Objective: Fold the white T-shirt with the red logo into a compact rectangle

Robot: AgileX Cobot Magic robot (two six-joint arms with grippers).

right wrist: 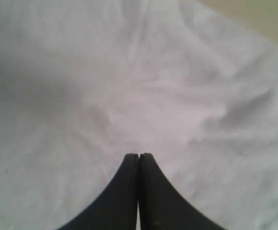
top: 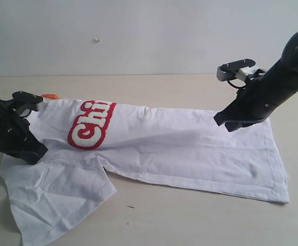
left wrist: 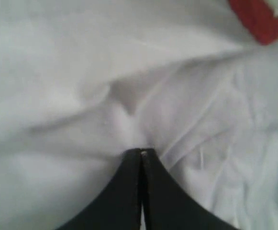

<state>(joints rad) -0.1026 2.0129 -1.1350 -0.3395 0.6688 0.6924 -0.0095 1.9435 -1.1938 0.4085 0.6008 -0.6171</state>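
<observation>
Near-left sleeve of thin wrinkled white T-shirt (top: pixel 179 148) sprawls on beige tabletop (top: pixel 190 220). Jaws together, left gripper (top: pixel 35 154) pinches cloth beside red fuzzy logo (top: pixel 91 125); right gripper (top: pixel 222 120), jaws together, at far edge. Bare tabletop near, right.

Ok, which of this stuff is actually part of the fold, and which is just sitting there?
Part of the job: T-shirt, red logo, left gripper, right gripper.
Just there: table, back wall, dark speck on the table.
</observation>
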